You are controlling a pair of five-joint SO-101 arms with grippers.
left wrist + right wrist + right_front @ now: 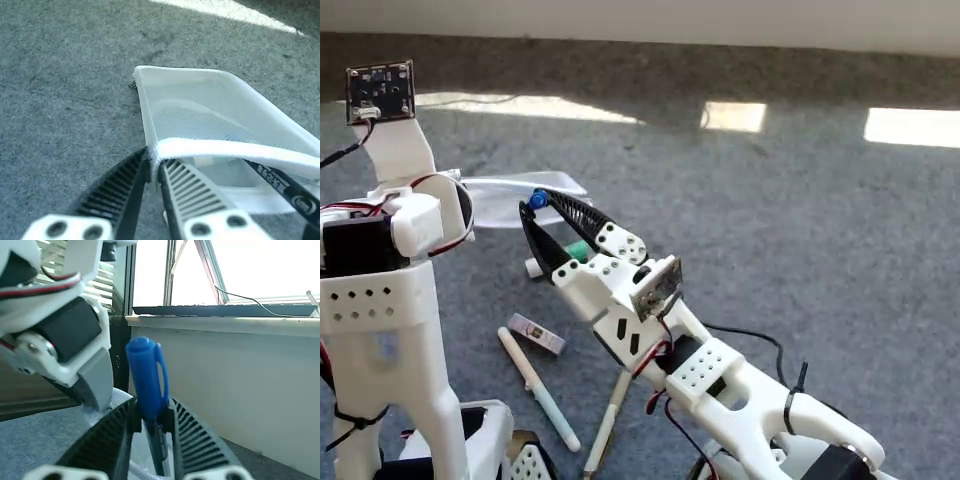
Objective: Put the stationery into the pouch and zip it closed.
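Observation:
A translucent white mesh pouch [210, 115] hangs above grey carpet, its opening rim lifted. My left gripper [152, 165] is shut on that rim's corner. My right gripper [150, 415] is shut on a dark pen with a blue cap [146, 372], cap end up. In the high view the right gripper [535, 207] holds the pen's blue cap [537, 200] right at the pouch [505, 200]. The pen's dark barrel [280, 184] shows through the mesh under the raised rim.
Loose on the carpet in front of the arms lie a small eraser box [536, 334], a white pen with a pale green end [538, 388], another white pen [607, 420] and a green marker [578, 250] under the right gripper. The left arm's white body [390, 300] stands at left.

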